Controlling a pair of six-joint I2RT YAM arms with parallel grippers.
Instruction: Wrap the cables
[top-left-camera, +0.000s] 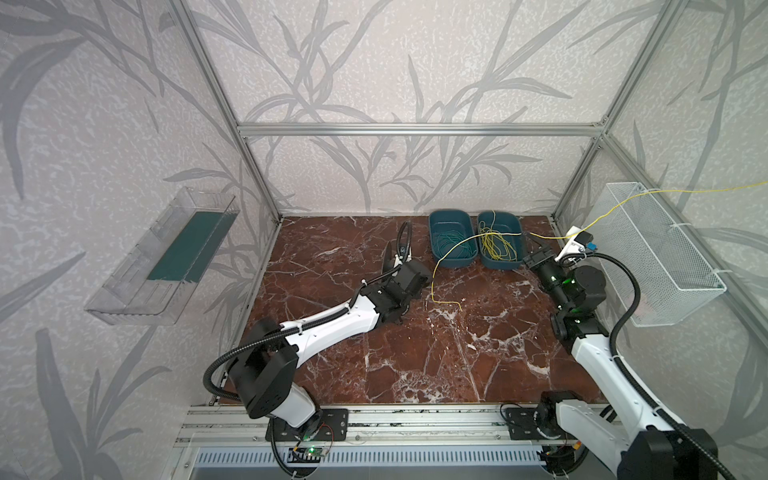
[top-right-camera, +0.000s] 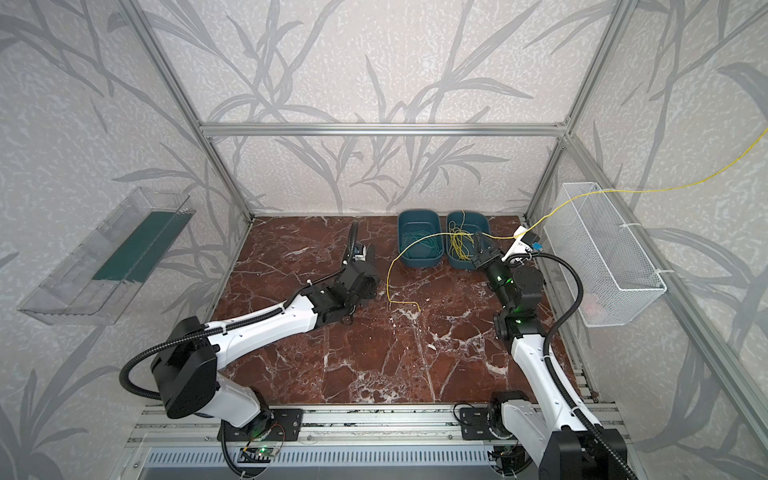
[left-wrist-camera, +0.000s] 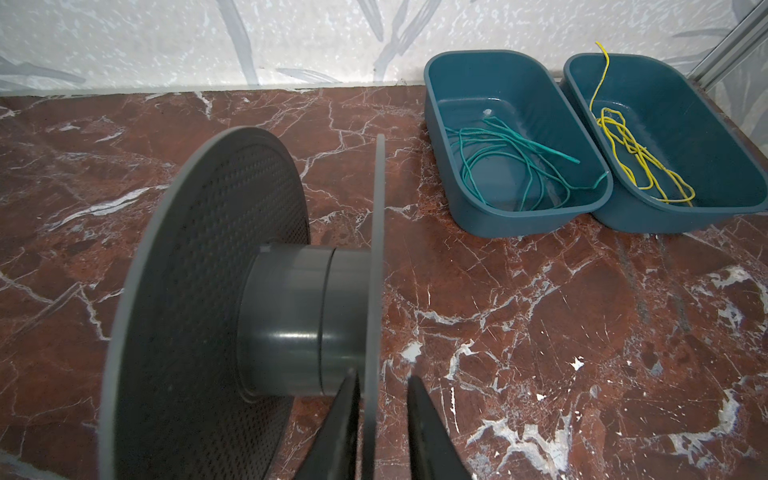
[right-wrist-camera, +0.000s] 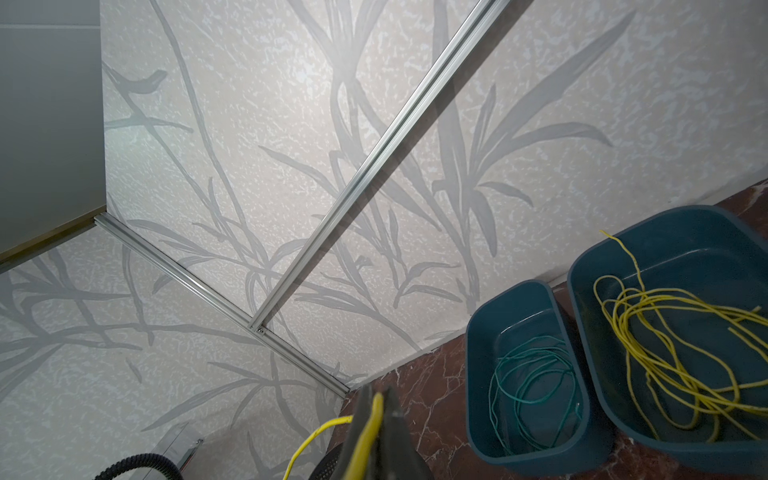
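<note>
One thin yellow cable (top-left-camera: 433, 282) has a loose end on the marble table and arcs over the bins to my right gripper (top-left-camera: 528, 243), which is shut on it (right-wrist-camera: 378, 392). Past the jaws the cable climbs over the wire basket and leaves view. More yellow cables (left-wrist-camera: 640, 162) lie coiled in the right teal bin (left-wrist-camera: 665, 216). A green cable (left-wrist-camera: 519, 166) lies in the left bin (left-wrist-camera: 519, 210). My left gripper (left-wrist-camera: 382, 378) straddles the thin flange of a grey spool (left-wrist-camera: 286, 316). One finger touches the flange and the other stands apart, so it is open.
A white wire basket (top-left-camera: 665, 257) hangs on the right wall. A clear plastic shelf (top-left-camera: 162, 257) hangs on the left wall. A white plug-like device (top-left-camera: 575, 245) sits on my right wrist. Aluminium frame posts border the table.
</note>
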